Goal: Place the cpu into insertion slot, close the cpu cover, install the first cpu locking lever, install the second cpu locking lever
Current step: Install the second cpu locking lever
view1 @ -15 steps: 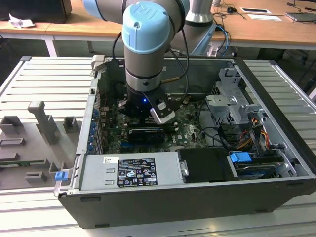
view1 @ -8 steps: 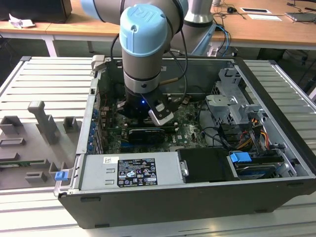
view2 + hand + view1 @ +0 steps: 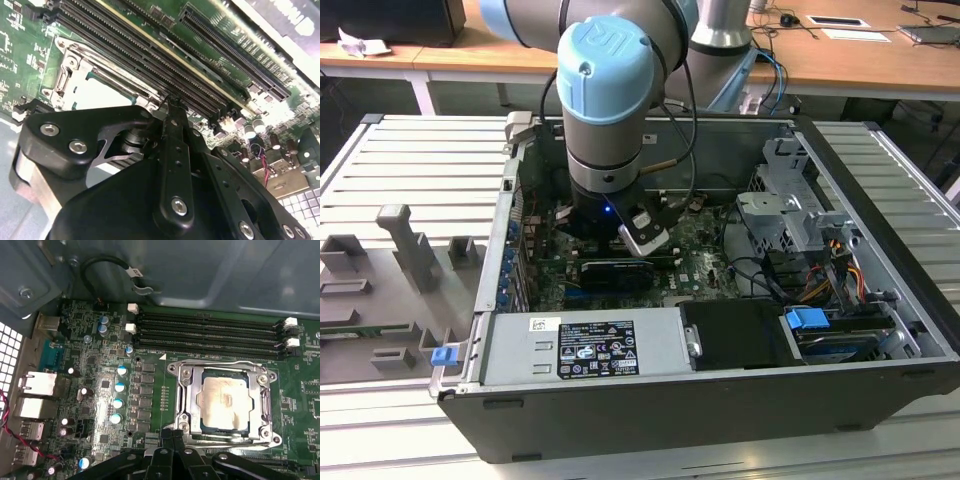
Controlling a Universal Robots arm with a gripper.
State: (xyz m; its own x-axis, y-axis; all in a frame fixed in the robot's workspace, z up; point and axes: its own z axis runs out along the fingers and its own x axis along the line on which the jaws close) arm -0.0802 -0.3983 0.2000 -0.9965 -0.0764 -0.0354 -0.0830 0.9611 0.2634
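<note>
The cpu (image 3: 223,399) already lay flat in its socket on the green motherboard (image 3: 150,390), its pale metal top showing through the square window of the cpu cover (image 3: 260,405), which appeared folded down around it. By that look the first two steps seemed done, and the work stood at the locking levers, though I could not make out how either lever sat.

The end effector (image 3: 172,442) hung just beside the socket's near edge in the first wrist view, its black linkages drawn together so the fingers (image 3: 172,107) met in a narrow point; it looked clenched, with nothing between them. In the second wrist view that tip sat close by the socket frame and the long memory slots (image 3: 165,65).

Any lever work here would call for a fine, low push along the socket's side, staying clear of the chip's top.

Around it, the rows of black memory slots ran right next to the socket, small blue-topped capacitors (image 3: 120,395) stood on the other side, and a looped black cable (image 3: 107,270) hung from the case wall. In the exterior view the arm (image 3: 610,100) reached down into the open computer case (image 3: 880,300), which rested on a slatted grey desk (image 3: 410,170); the case walls and drive cage (image 3: 790,210) hemmed in the approach.
</note>
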